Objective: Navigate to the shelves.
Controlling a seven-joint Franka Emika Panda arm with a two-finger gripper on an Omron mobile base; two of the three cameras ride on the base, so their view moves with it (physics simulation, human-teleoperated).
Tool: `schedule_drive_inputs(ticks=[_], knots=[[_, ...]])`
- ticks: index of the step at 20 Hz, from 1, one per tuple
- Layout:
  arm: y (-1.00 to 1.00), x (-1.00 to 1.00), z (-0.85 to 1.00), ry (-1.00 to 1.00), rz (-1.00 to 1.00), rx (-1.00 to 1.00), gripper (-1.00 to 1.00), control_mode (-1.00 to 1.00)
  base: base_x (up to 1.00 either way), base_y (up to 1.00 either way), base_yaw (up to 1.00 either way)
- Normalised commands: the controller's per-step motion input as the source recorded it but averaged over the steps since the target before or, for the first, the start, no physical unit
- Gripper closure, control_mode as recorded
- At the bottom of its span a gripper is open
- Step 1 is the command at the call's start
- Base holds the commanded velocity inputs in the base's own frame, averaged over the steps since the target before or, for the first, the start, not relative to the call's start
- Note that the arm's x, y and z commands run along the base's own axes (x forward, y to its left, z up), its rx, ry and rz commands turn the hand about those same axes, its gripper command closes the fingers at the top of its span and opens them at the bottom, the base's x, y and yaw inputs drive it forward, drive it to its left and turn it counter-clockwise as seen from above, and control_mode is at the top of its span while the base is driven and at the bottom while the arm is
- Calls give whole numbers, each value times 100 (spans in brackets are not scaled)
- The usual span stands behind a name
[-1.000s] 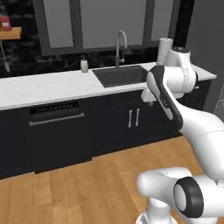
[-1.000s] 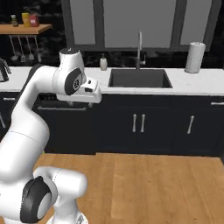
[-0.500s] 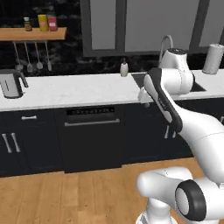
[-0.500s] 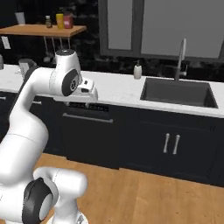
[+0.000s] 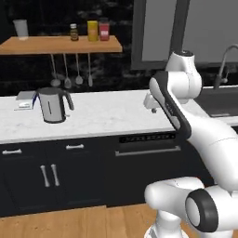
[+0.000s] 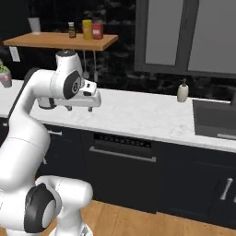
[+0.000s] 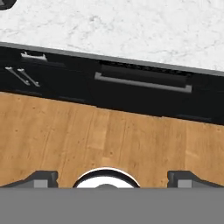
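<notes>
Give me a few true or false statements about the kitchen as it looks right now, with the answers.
1. Three small containers stand on the shelves. True.
2. The kettle sits on the wooden floor. False: it stands on the white countertop, below the shelves.
3. The tool has its fingers spread wide with nothing between them. True.
4. Utensils hang under the shelves. True.
5. The soap bottle stands on the shelves. False: it stands on the countertop beside the sink.
</notes>
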Motion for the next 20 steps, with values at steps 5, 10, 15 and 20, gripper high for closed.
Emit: schedule_drive_inputs(ticks=[5, 10, 15, 20], knots=[[0, 0, 0, 0, 0, 0, -100, 100, 79, 100, 0], [0, 0, 0, 0, 0, 0, -100, 100, 56, 100, -14], [0, 0, 0, 0, 0, 0, -100, 100, 48, 100, -30], [0, 0, 0, 0, 0, 0, -100, 100, 58, 100, -29]])
